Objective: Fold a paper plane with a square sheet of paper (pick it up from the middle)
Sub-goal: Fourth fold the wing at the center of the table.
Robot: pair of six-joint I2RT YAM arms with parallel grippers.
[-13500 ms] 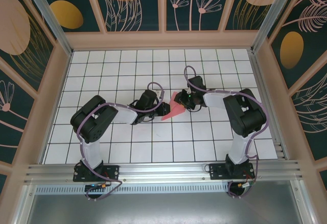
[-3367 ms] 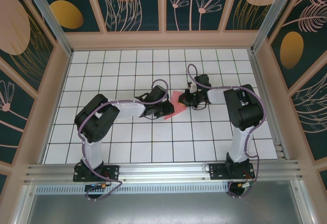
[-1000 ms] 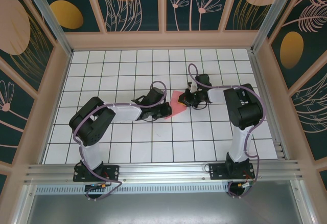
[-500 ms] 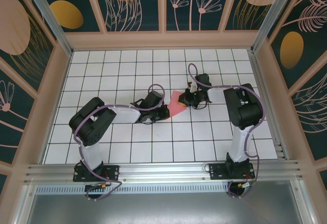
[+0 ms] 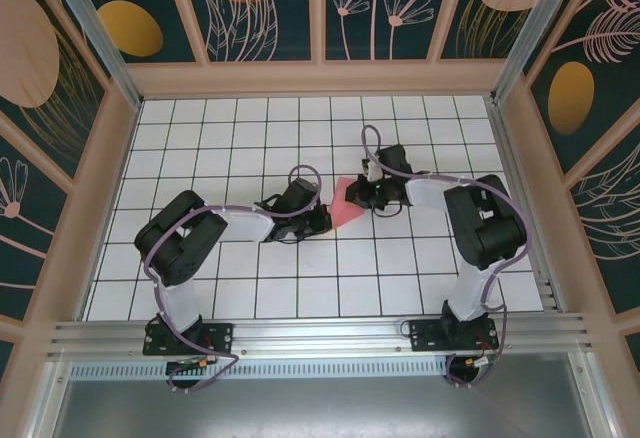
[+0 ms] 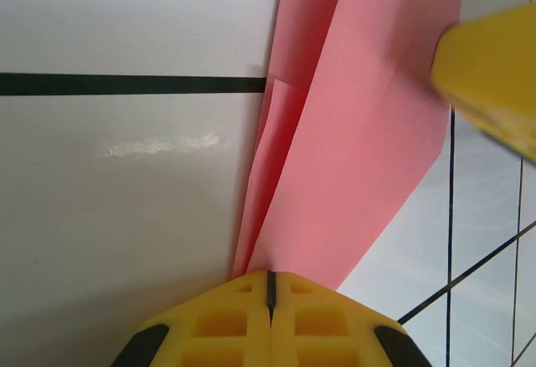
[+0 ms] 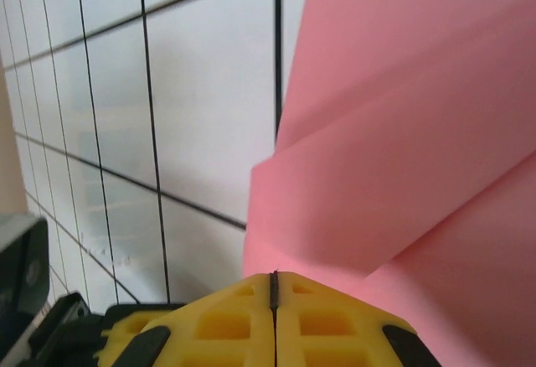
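Pinching the pink paper [image 5: 345,208] at one end, the left gripper is clamped fully on it, while the right gripper is shut over it. The left gripper [image 5: 320,221] has its yellow fingers pressed together with no gap; in its wrist view the left gripper [image 6: 270,276] bites the narrow end of the paper [image 6: 360,132], where several folded layers run together, and the sheet widens as it runs ahead of the fingertips. Ahead and to one side of those fingers sits a blurred yellow finger [image 6: 494,82], most likely the other gripper's.

The right gripper [image 5: 362,196] is closed the same way; in its own view the right gripper [image 7: 274,276] has its fingers meeting over a fold, and the paper [image 7: 402,157] rises ahead of them in two overlapping flaps.

The paper thus spans the short gap between the two grippers, just above or on the white gridded board [image 5: 250,138]; whether its underside touches the board I cannot tell from these angles.

The left gripper's hold probably serves two ends: it keeps the stacked layers from springing open, and it holds the centre crease straight so a further fold can be set against it. The shape is already long and tapered, so the folding looks well along, though the wings do not look finished.
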